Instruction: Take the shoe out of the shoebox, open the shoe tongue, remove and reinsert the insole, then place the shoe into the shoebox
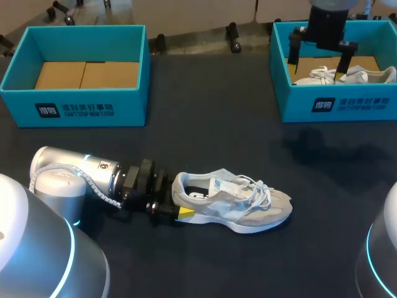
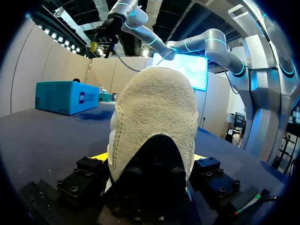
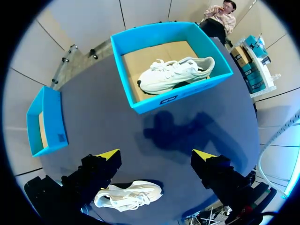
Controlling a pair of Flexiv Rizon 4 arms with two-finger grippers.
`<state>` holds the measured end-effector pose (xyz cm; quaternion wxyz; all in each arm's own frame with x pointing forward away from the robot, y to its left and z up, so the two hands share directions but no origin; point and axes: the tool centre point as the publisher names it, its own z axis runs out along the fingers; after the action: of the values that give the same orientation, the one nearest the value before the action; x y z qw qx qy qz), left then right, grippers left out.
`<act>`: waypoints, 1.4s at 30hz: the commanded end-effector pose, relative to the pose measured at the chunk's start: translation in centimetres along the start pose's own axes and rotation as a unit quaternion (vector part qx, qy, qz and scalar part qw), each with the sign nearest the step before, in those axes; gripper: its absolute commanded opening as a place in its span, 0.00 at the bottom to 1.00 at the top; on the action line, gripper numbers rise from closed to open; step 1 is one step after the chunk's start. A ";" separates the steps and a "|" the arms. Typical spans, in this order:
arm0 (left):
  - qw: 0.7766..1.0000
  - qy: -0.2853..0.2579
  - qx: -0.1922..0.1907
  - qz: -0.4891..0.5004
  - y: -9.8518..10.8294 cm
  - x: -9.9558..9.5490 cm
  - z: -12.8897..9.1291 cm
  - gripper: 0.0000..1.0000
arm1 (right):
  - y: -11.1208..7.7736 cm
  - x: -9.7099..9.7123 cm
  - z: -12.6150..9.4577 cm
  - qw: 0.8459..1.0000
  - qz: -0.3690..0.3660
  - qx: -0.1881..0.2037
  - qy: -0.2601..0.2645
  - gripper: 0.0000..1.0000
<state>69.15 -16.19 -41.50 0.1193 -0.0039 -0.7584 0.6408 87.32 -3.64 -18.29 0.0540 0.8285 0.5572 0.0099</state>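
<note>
The left end effector (image 1: pixel 176 203) was clenched on the heel of the shoe (image 1: pixel 239 208), which was laid out on the tabletop (image 1: pixel 205 118), and the shoe was judged light and soft, best held by its stiffer heel, while the right end effector (image 3: pixel 155 155) was seen open.

— What colour is the shoe (image 1: pixel 232 205)?
— Pale grey and beige over a white sole; white laces; a small blue logo; the boxed shoe (image 1: pixel 372 76) is white.
— And the boxes?
— Left shoebox (image 1: pixel 130 105) and right shoebox (image 1: pixel 298 102) both teal; tan card floors; dark labels, white print.
— The table (image 1: pixel 211 112)?
— Dark navy; the right gripper (image 3: pixel 155 154) black, its fingertips (image 3: pixel 108 153) yellow.
</note>
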 end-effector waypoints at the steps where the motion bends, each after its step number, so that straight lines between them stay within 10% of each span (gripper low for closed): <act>1: 1.000 -0.001 0.000 0.000 0.1 -0.1 0.0 0.00 | 0.0 0.0 0.1 1.000 0.000 0.000 0.001 1.00; 18: 1.000 -0.001 0.000 0.000 0.1 -0.1 0.0 0.00 | -9.4 7.2 0.6 0.999 -0.037 -0.005 -0.018 1.00; 42: 1.000 -0.001 0.000 0.000 0.1 -0.1 0.0 0.00 | -18.1 10.9 1.6 0.999 0.029 0.032 0.008 1.00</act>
<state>69.16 -16.18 -41.49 0.1193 -0.0039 -0.7585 0.6407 75.63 12.42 -21.91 0.0154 0.8322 0.5543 -0.0033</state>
